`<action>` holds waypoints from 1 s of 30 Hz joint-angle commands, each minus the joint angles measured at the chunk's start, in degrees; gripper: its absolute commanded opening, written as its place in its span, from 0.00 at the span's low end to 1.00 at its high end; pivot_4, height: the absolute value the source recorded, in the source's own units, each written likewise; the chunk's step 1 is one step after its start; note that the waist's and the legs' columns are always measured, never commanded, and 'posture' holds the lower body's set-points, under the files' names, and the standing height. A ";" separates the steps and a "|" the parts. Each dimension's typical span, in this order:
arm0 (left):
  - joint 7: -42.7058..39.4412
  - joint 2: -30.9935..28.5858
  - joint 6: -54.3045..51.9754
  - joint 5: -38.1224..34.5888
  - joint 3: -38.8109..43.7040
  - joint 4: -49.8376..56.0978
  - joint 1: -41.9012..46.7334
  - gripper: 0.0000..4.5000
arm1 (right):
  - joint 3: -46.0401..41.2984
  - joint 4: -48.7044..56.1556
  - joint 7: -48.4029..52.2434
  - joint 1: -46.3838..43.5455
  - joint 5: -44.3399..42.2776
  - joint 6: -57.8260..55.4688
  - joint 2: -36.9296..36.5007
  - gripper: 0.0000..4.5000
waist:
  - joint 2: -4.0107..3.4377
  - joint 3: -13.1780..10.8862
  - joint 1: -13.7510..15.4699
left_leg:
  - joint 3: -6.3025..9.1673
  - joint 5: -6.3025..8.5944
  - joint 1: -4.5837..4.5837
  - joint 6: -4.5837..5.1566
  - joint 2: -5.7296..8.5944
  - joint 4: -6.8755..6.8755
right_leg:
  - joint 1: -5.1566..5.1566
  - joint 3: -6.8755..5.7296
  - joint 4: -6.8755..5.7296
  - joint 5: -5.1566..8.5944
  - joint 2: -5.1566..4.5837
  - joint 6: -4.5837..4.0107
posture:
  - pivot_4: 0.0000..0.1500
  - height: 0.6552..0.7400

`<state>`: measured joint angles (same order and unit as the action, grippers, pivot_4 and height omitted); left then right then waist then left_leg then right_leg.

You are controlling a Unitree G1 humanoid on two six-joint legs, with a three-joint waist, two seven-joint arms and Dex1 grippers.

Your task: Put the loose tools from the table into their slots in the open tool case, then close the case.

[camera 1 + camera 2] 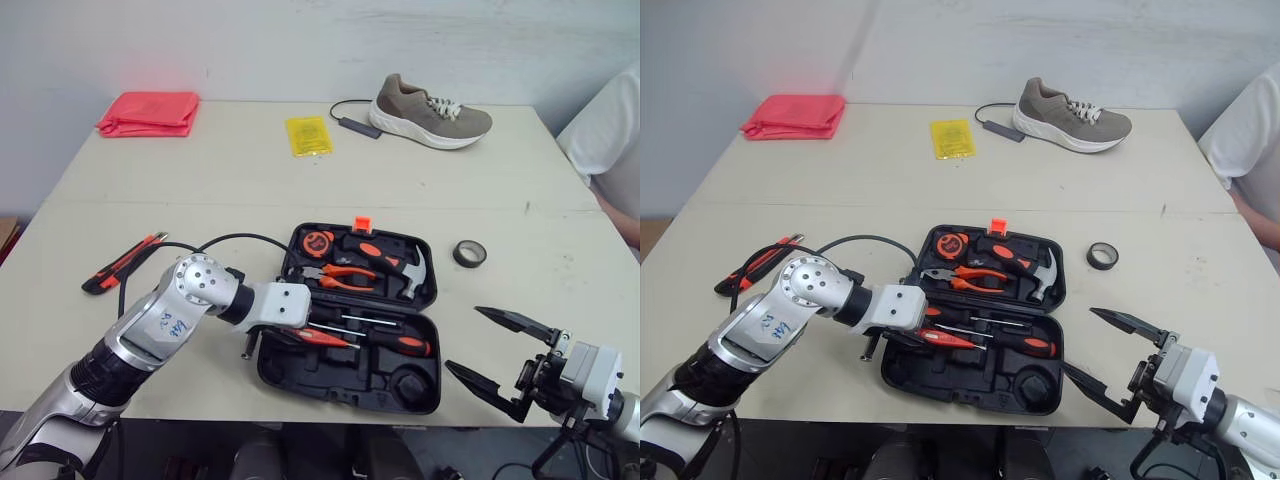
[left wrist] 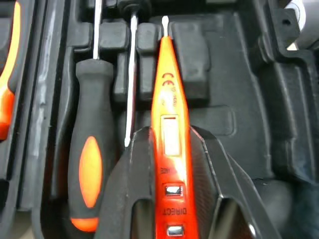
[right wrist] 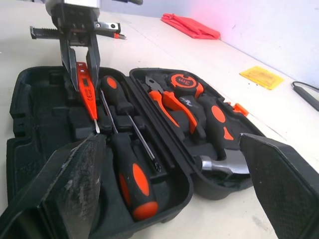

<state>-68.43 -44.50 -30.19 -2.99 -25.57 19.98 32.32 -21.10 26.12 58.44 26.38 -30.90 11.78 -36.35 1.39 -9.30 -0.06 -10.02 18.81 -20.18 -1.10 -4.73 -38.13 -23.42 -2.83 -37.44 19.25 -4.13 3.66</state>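
The black tool case (image 1: 275,372) lies open at the table's near middle. Its far half holds a tape measure (image 1: 318,241), pliers (image 1: 345,277) and a hammer (image 1: 395,262). Two screwdrivers (image 1: 385,342) lie in the near half. My left gripper (image 1: 300,332) is shut on an orange tester screwdriver (image 2: 169,124), held low over the near half beside the screwdrivers, tip pointing right. My right gripper (image 1: 463,338) hangs open and empty off the case's near right corner. An orange-and-black utility knife (image 1: 122,263) lies on the table at the left. A black tape roll (image 1: 469,253) sits to the right of the case.
A grey shoe (image 1: 430,112), a yellow packet (image 1: 308,135) and a red cloth (image 1: 148,112) lie along the table's far side. A person's white sleeve (image 1: 610,130) is at the right edge. A black cable (image 1: 215,243) loops from my left arm.
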 commanded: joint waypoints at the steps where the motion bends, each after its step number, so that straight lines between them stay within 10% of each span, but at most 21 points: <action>1: 0.99 0.64 -1.67 1.77 -1.20 0.59 0.73 0.07 | -1.02 2.20 -0.17 0.16 -0.52 -0.35 -0.62 1.00 | 0.00 0.00 0.05 | 0.00 0.00 0.00 0.00 0.00 0.00 | 0.00 0.00 0.00 0.00 0.00 0.00 | 1.00 1.00; 17: -0.04 -1.54 -2.39 4.23 -2.84 0.28 1.86 0.07 | -1.49 -1.37 2.33 1.44 0.05 3.08 0.63 1.00 | 0.01 0.02 -0.05 | 0.15 -0.03 0.07 -0.06 -0.02 -0.02 | 0.02 0.11 -0.05 0.01 0.17 -0.01 | 1.00 1.00; 23: -1.02 -1.38 0.17 -0.18 1.68 2.57 2.14 0.69 | -1.23 -2.73 3.30 1.81 -0.11 4.68 0.92 1.00 | 0.01 0.01 -0.05 | 0.15 -0.03 0.06 -0.06 -0.02 -0.03 | 0.01 0.12 -0.07 0.01 0.15 -0.01 | 1.00 1.00; 30: -6.98 -7.12 -0.17 -7.46 8.32 4.96 2.24 0.69 | -0.92 -3.61 4.03 1.63 -0.43 5.20 0.68 1.00 | -0.01 0.00 -0.10 | 0.15 -0.03 0.05 -0.06 -0.03 -0.01 | -0.02 0.12 -0.07 0.02 0.14 -0.03 | 1.00 1.00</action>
<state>-74.70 -51.05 -31.49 -8.94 -19.62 24.20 34.29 -21.09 22.02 62.17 27.87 -30.53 16.10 -35.65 1.39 -9.30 -0.16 -9.87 18.77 -20.11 -1.17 -4.75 -38.16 -23.43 -2.71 -37.52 19.27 -3.99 3.63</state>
